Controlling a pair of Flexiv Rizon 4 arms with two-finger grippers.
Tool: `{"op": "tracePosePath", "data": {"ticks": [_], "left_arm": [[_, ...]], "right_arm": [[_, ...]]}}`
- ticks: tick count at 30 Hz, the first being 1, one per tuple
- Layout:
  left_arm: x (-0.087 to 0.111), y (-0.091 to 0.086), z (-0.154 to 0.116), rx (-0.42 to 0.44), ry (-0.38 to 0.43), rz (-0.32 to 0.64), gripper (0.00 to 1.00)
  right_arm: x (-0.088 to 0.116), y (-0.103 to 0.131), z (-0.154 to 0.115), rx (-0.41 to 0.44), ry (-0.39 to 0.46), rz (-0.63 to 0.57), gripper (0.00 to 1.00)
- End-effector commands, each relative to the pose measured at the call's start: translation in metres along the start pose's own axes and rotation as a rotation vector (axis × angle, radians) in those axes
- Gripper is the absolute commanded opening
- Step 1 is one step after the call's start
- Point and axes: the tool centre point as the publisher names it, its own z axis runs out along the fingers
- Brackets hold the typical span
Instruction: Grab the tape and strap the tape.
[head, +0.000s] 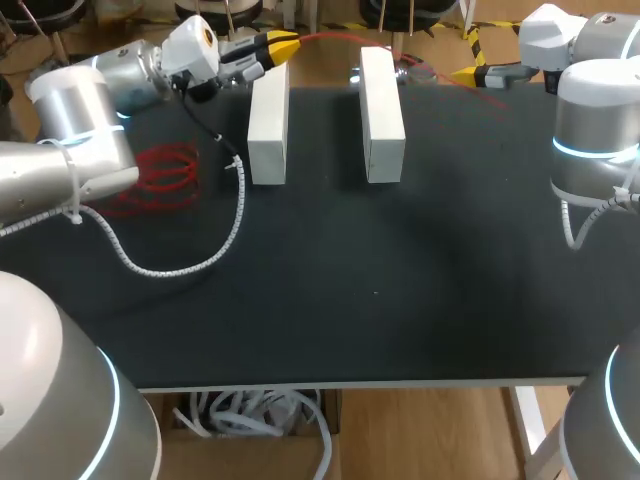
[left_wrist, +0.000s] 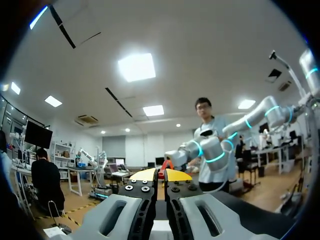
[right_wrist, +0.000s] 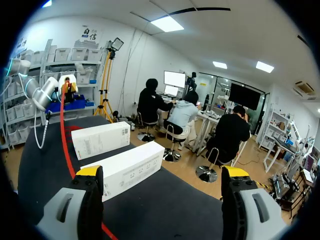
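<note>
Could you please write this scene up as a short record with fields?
table: black top
white boxes: two, side by side, far middle
red tape: coil at table's left; a strand stretches past the boxes' far ends
left gripper: shut on red tape strand
right gripper: open, empty

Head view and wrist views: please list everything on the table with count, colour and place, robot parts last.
red tape: one, red; coiled on the table's left side, with a strand running from the left gripper past the boxes' far ends toward the right gripper.
white boxes: two, white; lying side by side, apart, at the far middle.
table: one, black top; under everything.
left gripper: one, yellow tips; over the left box's far end, shut on the red tape.
right gripper: one, yellow tips; at the far right edge, open, holding nothing.
</note>
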Motion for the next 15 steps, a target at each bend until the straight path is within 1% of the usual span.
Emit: {"op": "tracePosePath", "data": {"ticks": [1,14,15], "left_arm": [[-0.0025,0.0018,-0.0005,0.004,0.006,-0.001,0.00],[-0.0025,0.0018,-0.0005,0.004,0.006,-0.001,0.00],[-0.0025,0.0018,-0.0005,0.004,0.006,-0.001,0.00]], "right_arm": [[0.0001,-0.0003,-0.0003,-0.002,0.000,0.000,1.00],[0.0001,-0.0003,-0.0003,-0.002,0.000,0.000,1.00],[0.0006,0.0030,-0.0019,0.016,-0.034,0.065,1.00]]}}
